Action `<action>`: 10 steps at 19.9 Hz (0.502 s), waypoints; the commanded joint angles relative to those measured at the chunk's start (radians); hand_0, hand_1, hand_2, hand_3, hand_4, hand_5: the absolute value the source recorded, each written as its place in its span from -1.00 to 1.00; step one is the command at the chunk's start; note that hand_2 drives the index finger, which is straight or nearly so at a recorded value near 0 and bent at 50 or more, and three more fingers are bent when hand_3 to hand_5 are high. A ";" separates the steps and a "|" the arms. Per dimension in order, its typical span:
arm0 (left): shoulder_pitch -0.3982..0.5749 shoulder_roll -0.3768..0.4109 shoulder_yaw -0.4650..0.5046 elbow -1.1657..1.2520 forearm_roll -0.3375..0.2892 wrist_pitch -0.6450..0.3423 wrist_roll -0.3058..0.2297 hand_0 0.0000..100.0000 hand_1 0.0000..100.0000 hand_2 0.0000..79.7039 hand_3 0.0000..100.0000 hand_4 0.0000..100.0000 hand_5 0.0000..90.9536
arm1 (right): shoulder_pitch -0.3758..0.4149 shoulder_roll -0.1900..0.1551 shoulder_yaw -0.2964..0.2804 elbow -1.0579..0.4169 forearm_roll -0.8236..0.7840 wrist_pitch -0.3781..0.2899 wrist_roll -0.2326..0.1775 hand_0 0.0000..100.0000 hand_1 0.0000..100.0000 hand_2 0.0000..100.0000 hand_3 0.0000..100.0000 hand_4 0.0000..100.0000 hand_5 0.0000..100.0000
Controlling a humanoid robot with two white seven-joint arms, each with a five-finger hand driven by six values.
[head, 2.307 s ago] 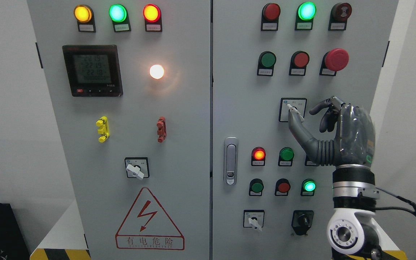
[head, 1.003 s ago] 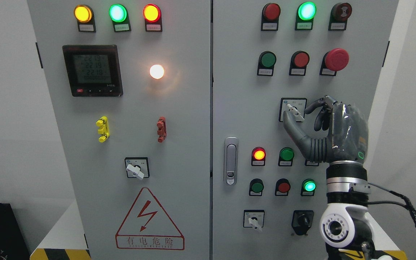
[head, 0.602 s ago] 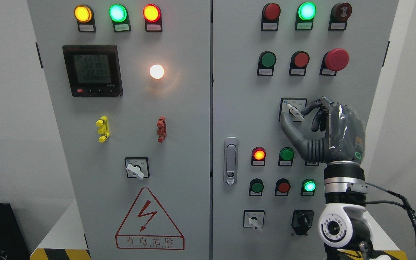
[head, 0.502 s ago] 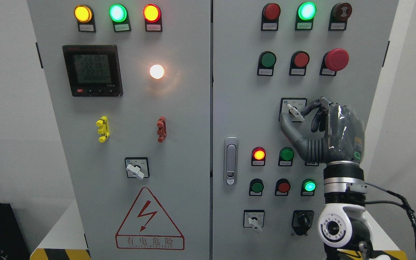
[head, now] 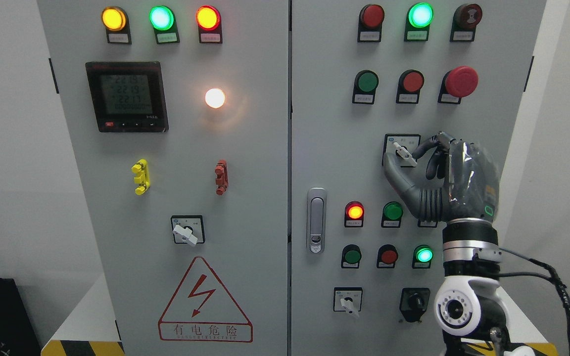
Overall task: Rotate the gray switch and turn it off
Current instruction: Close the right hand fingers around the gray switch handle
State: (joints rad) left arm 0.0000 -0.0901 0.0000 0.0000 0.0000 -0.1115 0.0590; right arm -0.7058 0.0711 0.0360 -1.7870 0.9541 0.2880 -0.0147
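Right hand (head: 455,180) raised against right cabinet door (head: 329,148), arm entering from lower right. Thumb below and left of gray switch (head: 405,153), index fingertip (head: 419,148) just right of its lever; digits pinched narrowly around lever, apparently touching it. Remaining fingers curled beside palm. Switch on small square plate in middle of right door, lever slanted from upper left to lower right. Above switch: green button (head: 367,82), red button (head: 412,81), red mushroom button (head: 460,81). Below: lit red lamp (head: 355,211), green button (head: 392,211). Door latch (head: 316,220) at left edge of same door. On left door: meter display (head: 126,96) showing digits, glowing white lamp (head: 214,98), second gray rotary switch (head: 186,231), lightning warning sign (head: 205,302).
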 commanded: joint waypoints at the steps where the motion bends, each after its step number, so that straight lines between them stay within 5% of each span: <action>1: -0.009 0.000 0.008 -0.025 0.020 0.000 -0.001 -0.76 -0.22 -1.00 -1.00 -1.00 -1.00 | -0.008 0.001 0.002 0.011 0.002 0.000 0.001 -0.72 -0.18 0.21 0.88 0.92 1.00; 10: -0.009 0.000 0.008 -0.025 0.020 0.000 -0.001 -0.76 -0.22 -1.00 -1.00 -1.00 -1.00 | -0.014 0.001 0.004 0.020 0.020 0.002 0.001 -0.71 -0.17 0.24 0.89 0.92 1.00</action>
State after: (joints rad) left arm 0.0000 -0.0901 0.0000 0.0000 0.0000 -0.1113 0.0593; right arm -0.7166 0.0717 0.0380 -1.7781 0.9598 0.2895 -0.0144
